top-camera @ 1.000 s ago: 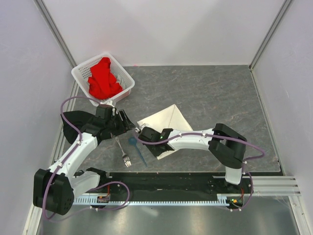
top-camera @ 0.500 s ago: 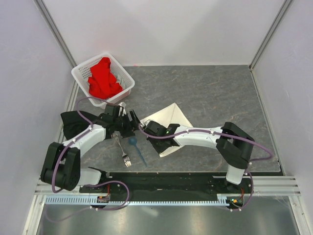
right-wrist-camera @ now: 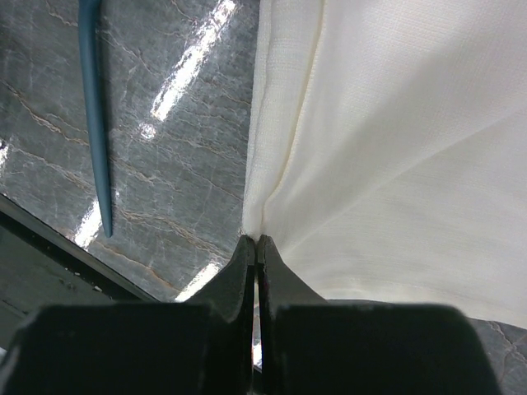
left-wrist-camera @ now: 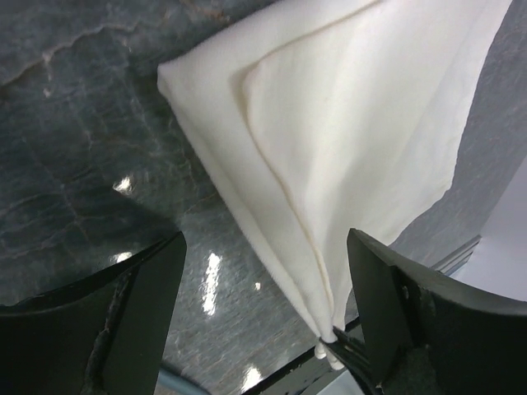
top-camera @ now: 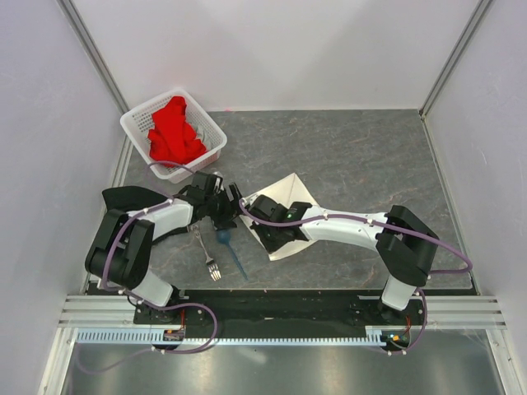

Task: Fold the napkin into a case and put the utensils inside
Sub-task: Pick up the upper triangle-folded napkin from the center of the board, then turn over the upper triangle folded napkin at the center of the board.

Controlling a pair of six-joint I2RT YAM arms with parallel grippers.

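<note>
The cream-white napkin point(top-camera: 294, 192) lies spread at the table's middle, four-sided, with its left edge folded over. It fills part of the left wrist view point(left-wrist-camera: 362, 107) and of the right wrist view point(right-wrist-camera: 395, 140). My right gripper point(top-camera: 260, 230) is shut on the napkin's left edge point(right-wrist-camera: 257, 239), pinching the layers together. My left gripper point(top-camera: 234, 204) is open just left of the napkin, and its jaws point(left-wrist-camera: 265, 240) straddle the napkin's edge without touching it. The silver fork point(top-camera: 207, 251) and the blue spoon point(top-camera: 230, 248) lie side by side in front of the left gripper. The spoon's handle point(right-wrist-camera: 95, 123) shows left of the napkin.
A white perforated basket point(top-camera: 132, 123) holding a red cloth point(top-camera: 173, 132) stands at the back left. A black cloth point(top-camera: 122, 199) lies at the left edge under the left arm. The black rail point(top-camera: 280, 304) runs along the near edge.
My left gripper has reached right to the napkin's left corner. My right gripper, shut on the napkin, has shifted slightly up and back, drawing the napkin's left side along.
</note>
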